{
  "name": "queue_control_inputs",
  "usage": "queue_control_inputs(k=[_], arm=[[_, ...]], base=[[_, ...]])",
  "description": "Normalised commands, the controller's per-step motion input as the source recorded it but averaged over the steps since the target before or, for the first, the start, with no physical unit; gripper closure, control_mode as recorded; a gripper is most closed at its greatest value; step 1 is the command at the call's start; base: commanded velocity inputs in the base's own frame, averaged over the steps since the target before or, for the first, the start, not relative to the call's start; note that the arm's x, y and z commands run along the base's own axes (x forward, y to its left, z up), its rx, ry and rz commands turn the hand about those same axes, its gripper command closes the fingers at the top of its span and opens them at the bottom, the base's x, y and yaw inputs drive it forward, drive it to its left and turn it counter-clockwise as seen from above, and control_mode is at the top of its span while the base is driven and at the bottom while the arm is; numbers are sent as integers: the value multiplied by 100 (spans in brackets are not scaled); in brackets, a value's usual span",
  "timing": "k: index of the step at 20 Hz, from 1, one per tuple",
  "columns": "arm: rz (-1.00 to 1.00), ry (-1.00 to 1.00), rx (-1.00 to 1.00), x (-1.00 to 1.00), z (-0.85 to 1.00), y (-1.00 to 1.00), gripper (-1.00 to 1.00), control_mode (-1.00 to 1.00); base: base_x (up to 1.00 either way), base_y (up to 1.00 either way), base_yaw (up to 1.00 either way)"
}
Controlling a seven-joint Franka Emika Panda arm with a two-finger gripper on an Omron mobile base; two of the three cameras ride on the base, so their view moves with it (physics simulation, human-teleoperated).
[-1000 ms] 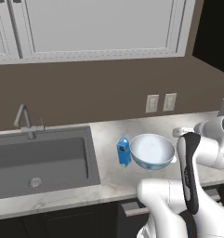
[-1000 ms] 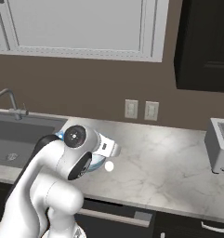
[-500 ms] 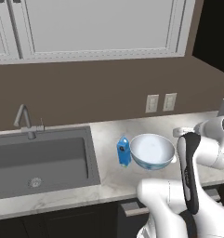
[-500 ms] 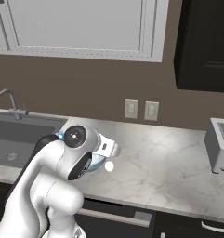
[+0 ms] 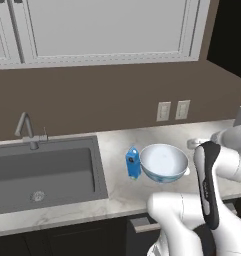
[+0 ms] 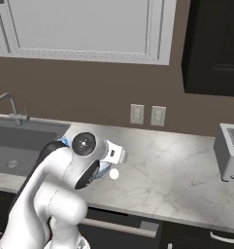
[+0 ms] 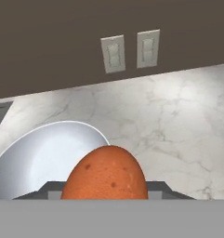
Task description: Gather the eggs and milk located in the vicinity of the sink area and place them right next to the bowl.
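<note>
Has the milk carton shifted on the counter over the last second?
No. In the left base view the milk carton stands in the same spot, between the sink and the bowl, close beside the bowl.

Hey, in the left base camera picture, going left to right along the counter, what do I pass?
Tap → sink → milk → bowl → wall outlets, set higher on the wall → the arm's white body at the right edge.
</note>
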Motion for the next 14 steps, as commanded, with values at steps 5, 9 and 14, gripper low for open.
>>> queue_control_inputs(k=[5, 9, 14], arm=[[20, -6, 0, 0, 18, -57, 100, -100], [23, -1, 0, 8, 12, -36, 100, -100], [31, 0, -2, 23, 4, -26, 100, -100]], base=[[0, 0, 0], [0, 0, 0], [0, 0, 0]])
